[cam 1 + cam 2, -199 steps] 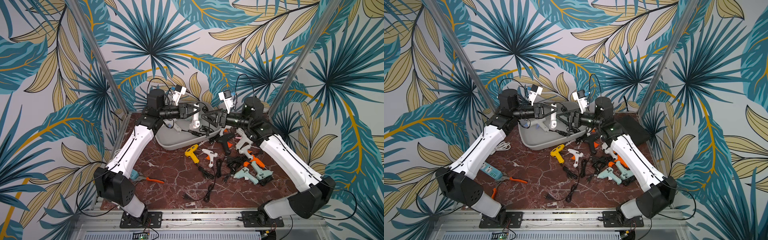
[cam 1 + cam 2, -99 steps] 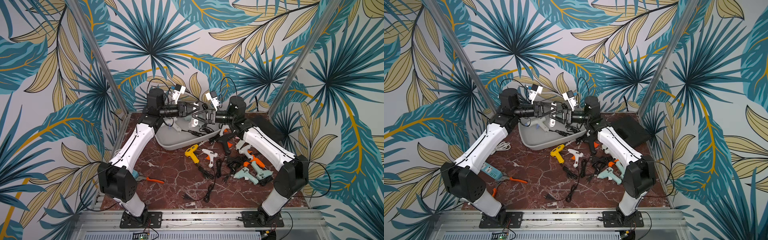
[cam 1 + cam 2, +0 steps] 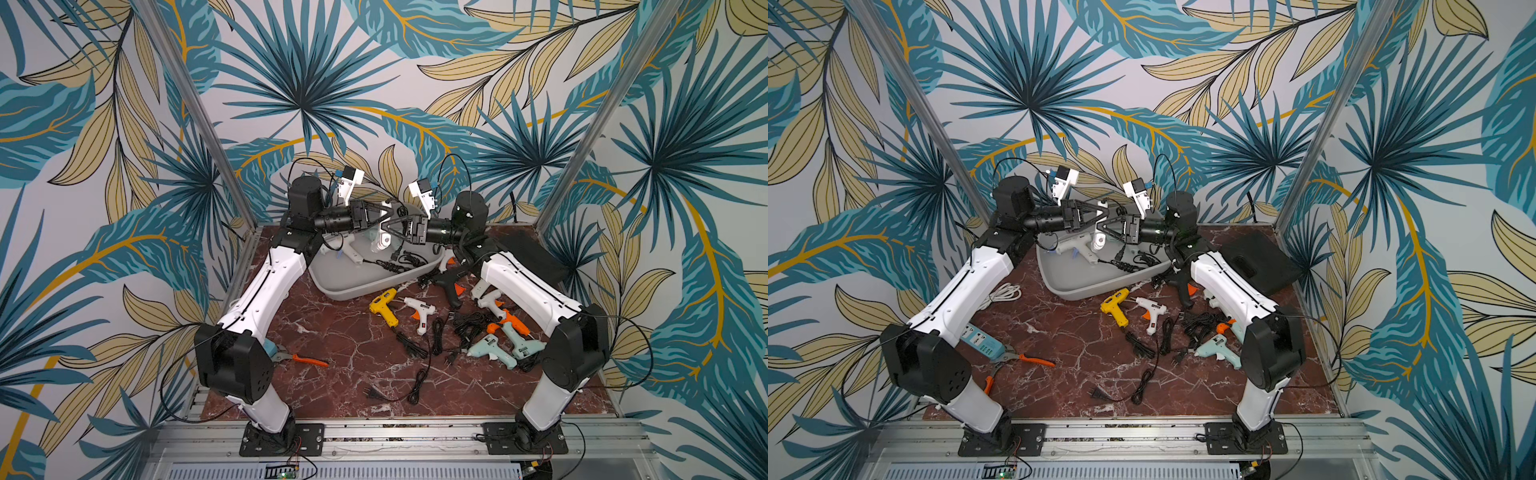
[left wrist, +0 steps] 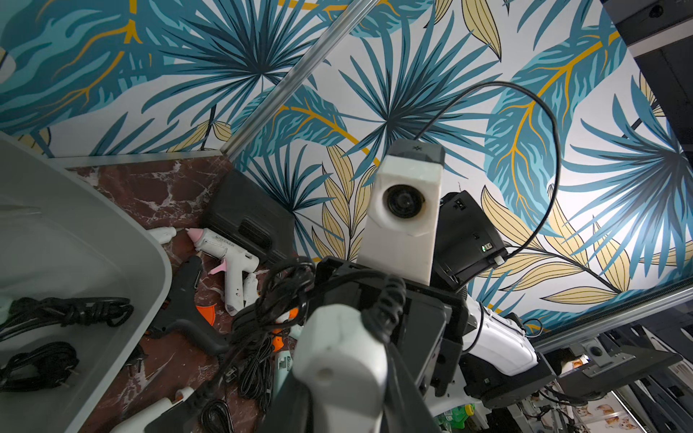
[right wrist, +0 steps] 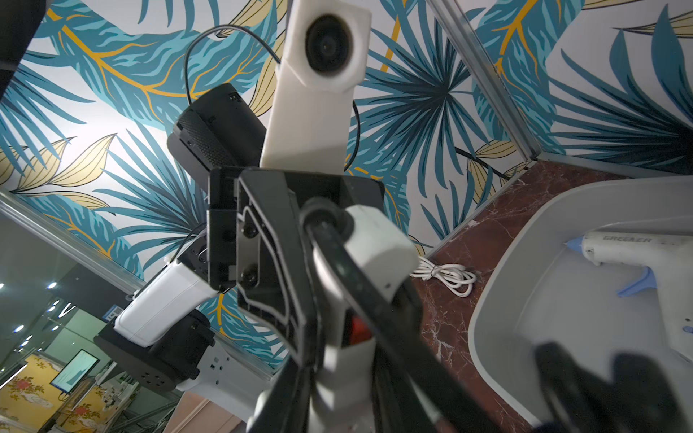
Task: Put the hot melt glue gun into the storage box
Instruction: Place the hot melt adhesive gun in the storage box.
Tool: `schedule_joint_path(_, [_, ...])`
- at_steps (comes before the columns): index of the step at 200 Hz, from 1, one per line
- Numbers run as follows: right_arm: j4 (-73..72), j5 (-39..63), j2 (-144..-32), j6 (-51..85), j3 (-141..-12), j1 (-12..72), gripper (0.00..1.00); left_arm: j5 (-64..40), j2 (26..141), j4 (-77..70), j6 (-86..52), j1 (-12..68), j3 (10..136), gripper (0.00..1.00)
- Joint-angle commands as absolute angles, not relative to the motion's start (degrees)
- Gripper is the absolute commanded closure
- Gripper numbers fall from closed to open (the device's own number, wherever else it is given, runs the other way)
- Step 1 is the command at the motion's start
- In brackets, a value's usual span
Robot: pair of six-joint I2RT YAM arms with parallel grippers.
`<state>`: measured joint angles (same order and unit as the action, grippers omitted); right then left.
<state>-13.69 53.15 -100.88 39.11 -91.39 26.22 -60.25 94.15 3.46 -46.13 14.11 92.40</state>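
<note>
A white hot melt glue gun (image 3: 380, 243) (image 3: 1098, 241) hangs above the light grey storage box (image 3: 345, 293) (image 3: 1075, 296), at the back of the table. My left gripper (image 3: 387, 216) (image 4: 345, 378) is shut on its body (image 4: 337, 360). My right gripper (image 3: 383, 227) (image 5: 348, 375) faces it from the opposite side, and its dark fingers are shut on the same gun (image 5: 375, 243). The gun's black cord trails into the box. Another white gun with a blue trigger (image 5: 637, 258) (image 3: 1075, 246) lies in the box beside coiled black cords (image 4: 56, 311).
Several glue guns lie in front of the box: yellow (image 3: 384, 307), white (image 3: 419, 311), black (image 3: 451, 282) and mint (image 3: 490, 347), with tangled black cords. A black hard case (image 3: 1254, 257) sits at the back right. Orange pliers (image 3: 1034, 359), a power strip (image 3: 980, 340) and a white cable (image 3: 1003, 293) lie to the left.
My right arm swung in towards the left gripper, and its jaws went from open to shut on the white gun. The left gripper kept its hold above the box.
</note>
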Motion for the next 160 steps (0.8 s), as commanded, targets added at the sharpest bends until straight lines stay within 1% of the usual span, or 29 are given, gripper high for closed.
schedule_joint_path(1, [-5.52,48.62,-99.18,32.93,-92.92,27.16,0.88,-60.56,92.47,-0.38,-46.98,13.58,91.71,0.71])
schedule_joint_path(8, [-4.84,47.73,-99.35,32.52,-93.19,27.15,0.89,-60.48,92.63,-0.25,-46.87,13.54,91.82,0.71])
schedule_joint_path(13, [-4.47,47.01,-99.55,32.28,-93.44,27.13,0.90,-60.31,92.82,-0.20,-46.78,13.42,91.93,0.68])
schedule_joint_path(22, [-3.46,45.62,-99.91,31.72,-94.13,27.16,0.91,-59.94,93.31,0.03,-46.61,13.28,92.14,0.52])
schedule_joint_path(39, [1.04,41.55,-101.25,29.47,-96.81,27.11,0.93,-57.86,94.12,1.20,-46.16,12.44,92.39,0.31])
schedule_joint_path(55, [5.34,38.04,-102.96,27.38,-99.46,27.14,0.95,-55.49,94.25,1.78,-45.60,11.40,91.96,0.21])
schedule_joint_path(66, [8.08,35.67,-104.31,26.10,-101.32,27.20,0.95,-53.52,94.01,2.91,-44.79,10.68,91.78,0.11])
schedule_joint_path(76, [11.71,32.90,-105.96,24.36,-103.97,27.40,0.95,-50.75,93.61,5.10,-43.32,10.05,91.76,0.06])
schedule_joint_path(87, [18.75,28.83,-108.03,21.84,-107.91,27.89,0.96,-46.42,92.58,8.28,-41.52,9.29,91.32,0.00])
schedule_joint_path(102, [29.17,20.98,-112.44,17.28,-115.88,29.30,0.96,-38.53,90.40,12.33,-39.47,8.12,90.07,0.00])
schedule_joint_path(128, [41.70,9.31,-120.81,12.49,-128.82,31.55,0.96,-25.87,85.82,17.44,-38.19,5.89,85.61,0.00])
schedule_joint_path(143, [44.92,5.68,-125.18,11.57,-134.04,32.28,0.96,-20.53,83.23,18.72,-37.79,4.87,82.63,0.00])
schedule_joint_path(160, [45.57,2.73,-128.47,10.55,-136.72,33.13,0.96,-16.50,80.84,19.84,-37.00,4.07,79.96,0.00])
